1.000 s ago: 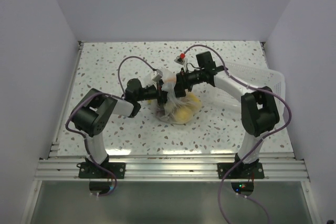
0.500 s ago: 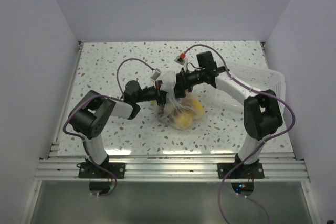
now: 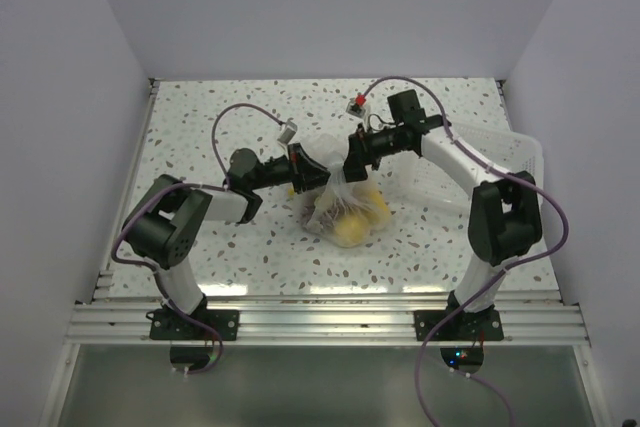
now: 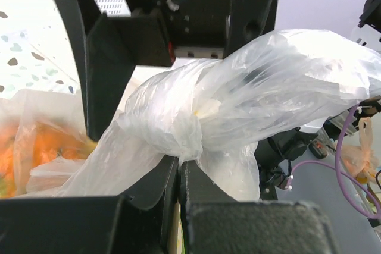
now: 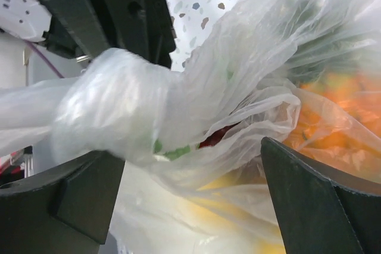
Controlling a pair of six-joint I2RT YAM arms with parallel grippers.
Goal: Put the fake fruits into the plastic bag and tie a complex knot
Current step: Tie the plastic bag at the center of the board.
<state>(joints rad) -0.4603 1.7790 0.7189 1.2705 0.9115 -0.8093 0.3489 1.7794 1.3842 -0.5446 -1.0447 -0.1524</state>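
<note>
The plastic bag point(image 3: 345, 209) lies mid-table with yellow and orange fake fruits point(image 3: 352, 228) inside. Its neck is bunched into a whitish knot point(image 3: 334, 176) between my two grippers. My left gripper point(image 3: 316, 171) is shut on the plastic just under the knot point(image 4: 169, 124), jaws pressed together point(image 4: 178, 162). My right gripper point(image 3: 352, 160) is open, and its fingers straddle the bag's neck point(image 5: 196, 96) without pinching it. In the right wrist view, orange point(image 5: 342, 108), yellow point(image 5: 238, 203) and dark red point(image 5: 215, 137) fruits show through the film.
A rigid white slotted tray point(image 3: 505, 152) sits at the back right, beside my right arm. Grey walls close in the speckled table point(image 3: 200, 117) on three sides. A metal rail point(image 3: 320, 312) runs along the near edge.
My left gripper has risen a little with the neck in it. My right gripper has shifted a little right. The bag has settled slightly right, its neck stretched out.
</note>
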